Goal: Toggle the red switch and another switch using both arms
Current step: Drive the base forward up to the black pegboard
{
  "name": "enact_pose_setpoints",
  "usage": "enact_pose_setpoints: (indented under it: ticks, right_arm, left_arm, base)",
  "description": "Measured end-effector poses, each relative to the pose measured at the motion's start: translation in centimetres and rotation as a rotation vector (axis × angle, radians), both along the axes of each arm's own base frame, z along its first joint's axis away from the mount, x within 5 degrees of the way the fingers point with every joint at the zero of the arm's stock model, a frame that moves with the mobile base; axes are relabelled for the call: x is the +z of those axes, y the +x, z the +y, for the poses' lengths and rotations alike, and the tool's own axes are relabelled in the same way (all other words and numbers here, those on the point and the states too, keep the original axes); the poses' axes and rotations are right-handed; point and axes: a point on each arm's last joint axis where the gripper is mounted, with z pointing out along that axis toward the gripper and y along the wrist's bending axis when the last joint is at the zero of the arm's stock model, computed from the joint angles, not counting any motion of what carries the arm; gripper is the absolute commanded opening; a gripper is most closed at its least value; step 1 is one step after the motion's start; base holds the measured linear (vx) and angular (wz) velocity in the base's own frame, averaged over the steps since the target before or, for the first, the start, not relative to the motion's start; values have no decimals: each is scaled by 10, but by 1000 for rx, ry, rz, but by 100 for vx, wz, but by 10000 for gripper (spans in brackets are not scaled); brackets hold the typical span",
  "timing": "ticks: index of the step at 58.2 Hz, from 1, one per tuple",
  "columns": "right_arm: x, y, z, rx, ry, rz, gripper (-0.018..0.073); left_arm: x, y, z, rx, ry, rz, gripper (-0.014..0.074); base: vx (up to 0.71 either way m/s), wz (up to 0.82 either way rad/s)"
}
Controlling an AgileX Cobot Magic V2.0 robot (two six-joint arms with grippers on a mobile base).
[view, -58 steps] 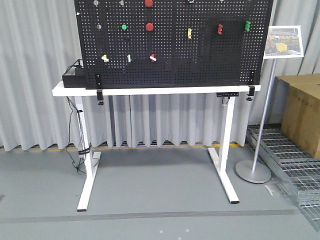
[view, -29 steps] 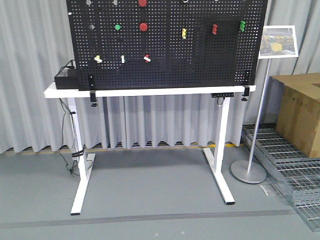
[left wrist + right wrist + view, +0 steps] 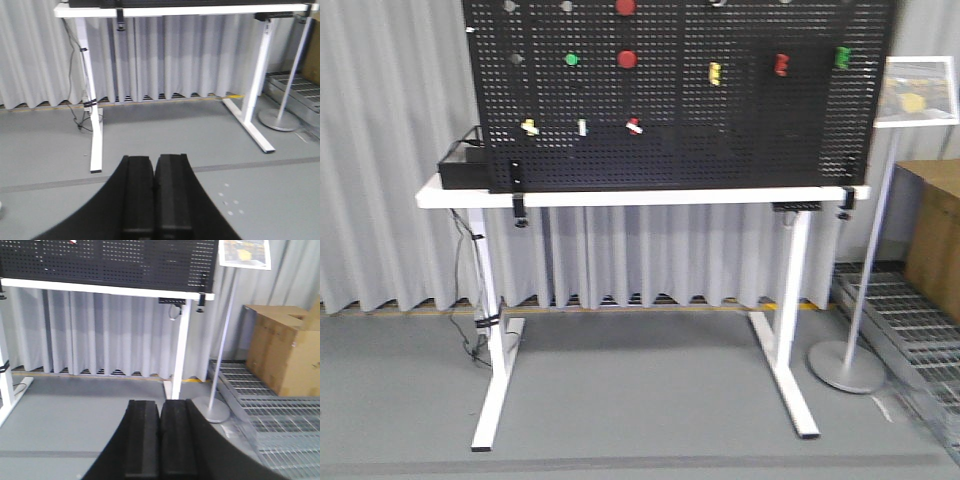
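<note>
The red switch (image 3: 633, 126), a small red toggle with a white tip, sits low on the black pegboard (image 3: 740, 130) in the front view. The other switch (image 3: 529, 127), pale yellowish with a chunky lever, is on the same row further left. Neither gripper shows in the front view. In the left wrist view my left gripper (image 3: 154, 161) is shut and empty, low over the grey floor and far from the board. My right gripper (image 3: 160, 406) is shut on nothing too, facing the table's right leg (image 3: 179, 347).
The pegboard stands on a white table (image 3: 640, 196) beside a black box (image 3: 460, 165). Also on the board are a slim white toggle (image 3: 582, 127), round red buttons (image 3: 627, 59), a green button (image 3: 571, 59) and other coloured switches (image 3: 714, 72). A sign stand (image 3: 848, 365), cardboard box (image 3: 935, 225) and metal grating (image 3: 910, 320) lie right.
The whole front view has shifted: the board and table slid left, then back right, and now look slightly larger and closer. No switch has visibly moved.
</note>
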Motion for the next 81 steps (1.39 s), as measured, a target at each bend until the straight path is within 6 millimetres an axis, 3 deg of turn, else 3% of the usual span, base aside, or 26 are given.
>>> enact_pose_setpoints:
  ticks: [81]
  right_arm:
    - [0,0,0,0,0,1,-6]
  left_arm:
    - [0,0,0,0,0,1,3]
  base:
    - [42,1]
